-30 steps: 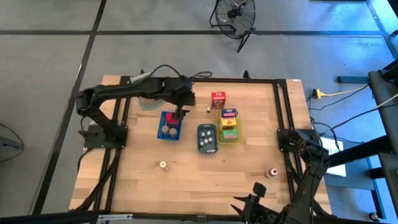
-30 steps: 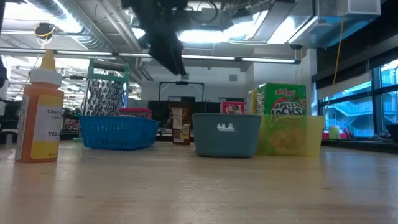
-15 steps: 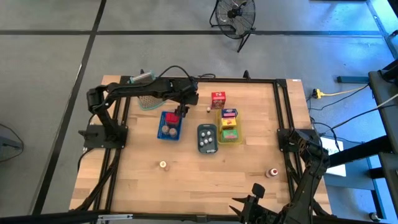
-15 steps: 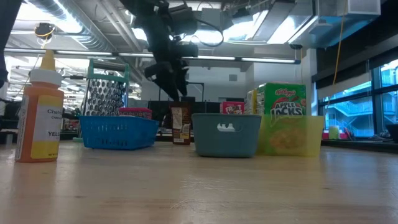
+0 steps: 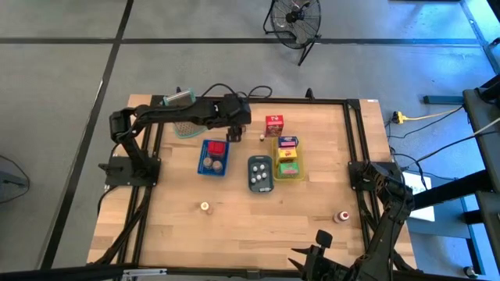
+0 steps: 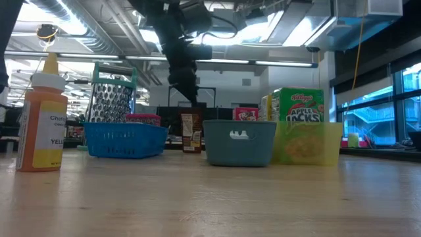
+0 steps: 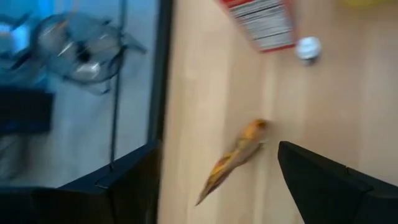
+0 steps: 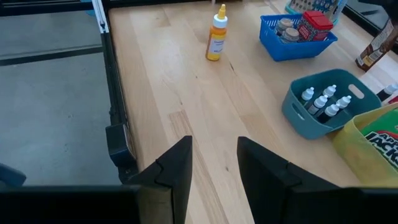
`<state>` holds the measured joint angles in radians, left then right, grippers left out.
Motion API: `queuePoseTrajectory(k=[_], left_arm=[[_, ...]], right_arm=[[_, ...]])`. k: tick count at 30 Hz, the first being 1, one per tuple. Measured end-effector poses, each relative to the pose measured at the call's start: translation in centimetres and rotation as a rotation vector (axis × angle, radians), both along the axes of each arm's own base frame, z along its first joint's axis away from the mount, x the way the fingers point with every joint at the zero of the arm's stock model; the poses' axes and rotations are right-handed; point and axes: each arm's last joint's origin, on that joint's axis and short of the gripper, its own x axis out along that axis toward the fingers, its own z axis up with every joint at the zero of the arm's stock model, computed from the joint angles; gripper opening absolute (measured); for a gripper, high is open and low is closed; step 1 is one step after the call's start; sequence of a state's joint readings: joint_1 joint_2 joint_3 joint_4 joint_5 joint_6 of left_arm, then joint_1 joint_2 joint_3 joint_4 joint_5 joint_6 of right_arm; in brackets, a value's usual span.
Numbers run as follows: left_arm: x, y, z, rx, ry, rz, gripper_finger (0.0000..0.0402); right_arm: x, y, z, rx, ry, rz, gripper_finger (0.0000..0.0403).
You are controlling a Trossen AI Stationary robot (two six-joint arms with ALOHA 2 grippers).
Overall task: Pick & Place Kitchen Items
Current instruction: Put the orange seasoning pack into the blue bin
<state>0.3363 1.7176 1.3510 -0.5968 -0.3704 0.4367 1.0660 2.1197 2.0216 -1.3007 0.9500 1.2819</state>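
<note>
On the tabletop you have three trays in a row. Left of the grey-blue tray, the blue tray holds a red carton and round pieces. Right of it, the yellow tray holds three cartons. Left gripper hovers beyond the blue tray, jaws apart and empty; right gripper's jaws stand parted, empty.

A pale wooden surface sits on a grey floor crossed by dark lines. A black fan stands beyond the far edge, and a yellow cable trails off to the right. From table height, long ceiling lights glow overhead, and big windows show blue along the right.
</note>
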Motion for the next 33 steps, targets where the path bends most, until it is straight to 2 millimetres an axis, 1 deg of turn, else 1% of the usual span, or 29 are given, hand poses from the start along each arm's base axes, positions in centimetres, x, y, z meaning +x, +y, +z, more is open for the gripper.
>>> queuePoseTrajectory(k=[3,6,9,13,17,22,29,33], left_arm=[[0.0,-0.1,0.1,0.072,0.011,0.072,0.0317],[-0.1,-0.6,0.0,0.054,0.005,0.107,0.0317],[0.1,-0.9,-0.1,-0.002,0.014,0.011,0.0317],[0.4,-1.0,0.0,0.010,0.034,-0.099,0.0317],[0.1,-0.3,0.0,0.044,0.080,-0.158,0.0317],[-0.6,1.1,-0.3,-0.084,0.044,-0.204,0.0317],[-1.1,2.4,-0.3,-0.121,0.027,-0.177,0.0317],[-1.0,2.6,-1.0,-0.139,0.045,-0.168,0.0317]], right_arm=[[0.0,0.0,0.0,0.001,-0.001,0.000,0.0131],[0.0,0.1,0.0,0.009,-0.005,0.000,0.0131],[0.1,0.2,0.0,0.017,-0.010,0.004,0.0131],[0.1,0.2,0.0,0.004,-0.005,0.015,0.0131],[0.1,0.2,0.0,-0.009,0.000,0.024,0.0131],[0.1,0.2,0.0,-0.006,-0.001,0.023,0.0131],[0.4,0.2,0.1,0.007,-0.009,0.018,0.0131],[0.6,0.0,0.1,0.006,-0.007,0.011,0.0131]])
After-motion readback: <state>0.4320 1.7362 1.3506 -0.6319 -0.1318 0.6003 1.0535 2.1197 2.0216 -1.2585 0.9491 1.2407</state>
